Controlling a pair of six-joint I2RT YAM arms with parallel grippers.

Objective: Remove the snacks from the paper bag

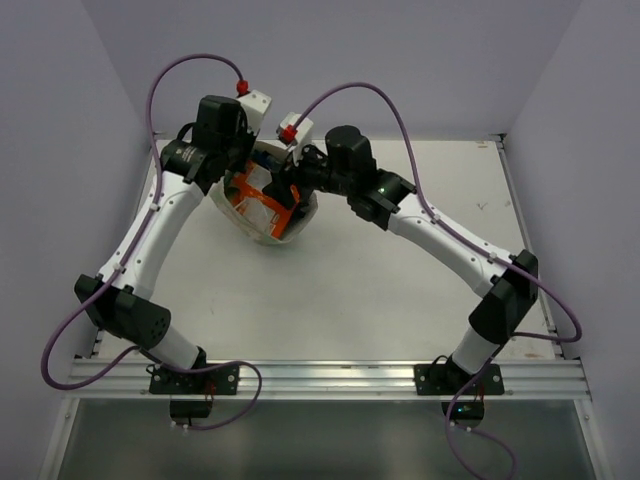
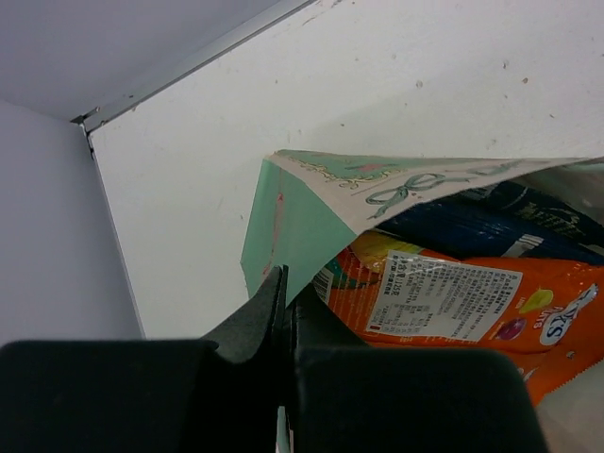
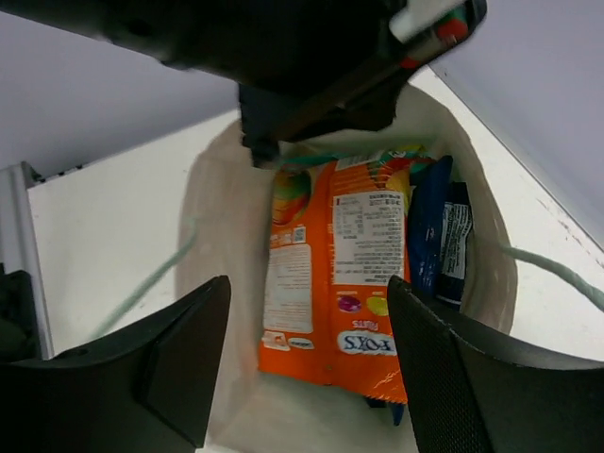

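The paper bag [image 1: 300,215] stands open at the table's back middle, with the orange packet [image 1: 256,196] showing in its mouth. My left gripper [image 1: 238,172] is shut on the bag's pale green rim [image 2: 293,217], its fingertips [image 2: 276,288] pinching the paper. My right gripper [image 3: 310,283] is open over the bag's mouth, one finger [image 3: 179,368] on each side of the orange packet [image 3: 340,274], holding nothing. A dark blue packet [image 3: 439,236] lies beside the orange one inside the bag; both also show in the left wrist view [image 2: 453,302]. Another dark packet shows beside the blue one.
The bag stands on the white table [image 1: 330,300]. Lilac walls close the back and sides. A metal rail [image 1: 330,375] runs along the near edge by the arm bases.
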